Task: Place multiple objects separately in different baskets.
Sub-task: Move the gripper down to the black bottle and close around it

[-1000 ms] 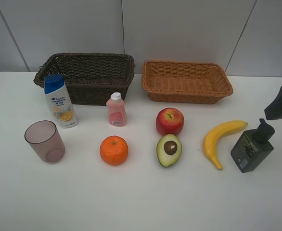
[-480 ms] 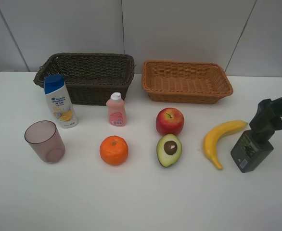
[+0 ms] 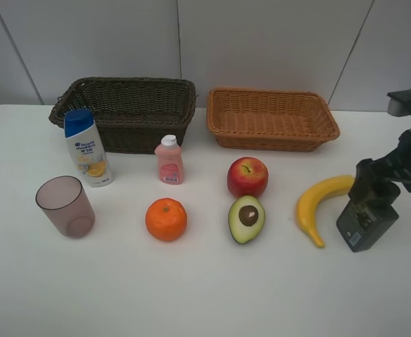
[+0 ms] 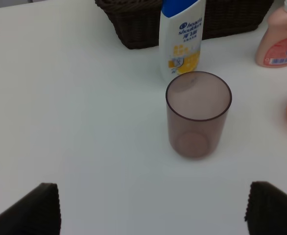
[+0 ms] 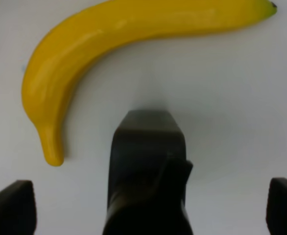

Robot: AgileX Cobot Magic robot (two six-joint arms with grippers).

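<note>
1. Two baskets stand side by side at the far edge of the white surface [image 3: 205,295]: the dark brown basket [image 3: 142,133] on the left and the shallower light orange-tan basket [image 3: 275,142] on the right.
2. Far row, nearer than the baskets: the shampoo bottle [image 3: 86,147] stands upright just in front of the dark basket's left corner. The small pink bottle [image 3: 169,161] stands upright near that basket's right corner, and the red apple [image 3: 247,177] sits in front of the light basket.
3. Near row, left to right: the mauve cup [image 3: 66,206] with its mouth up, the orange [image 3: 166,219], the halved avocado [image 3: 247,218] with its cut face and pit up, the banana [image 3: 309,203], and the dark green pump bottle [image 3: 365,223].
4. All eight objects rest on the surface, outside both baskets.
5. The right end effector [image 3: 375,184] hangs directly over the pump bottle's head. The right wrist view shows its fingers [image 5: 9,208] spread wide on either side of the bottle, released and gripping nothing, with the banana just beyond.
6. The left end effector [image 4: 153,210] appears only in the left wrist view. It is released, with its fingers [image 4: 31,210] wide apart on the near side of the cup and clear of it; the shampoo bottle is just behind the cup.
</note>
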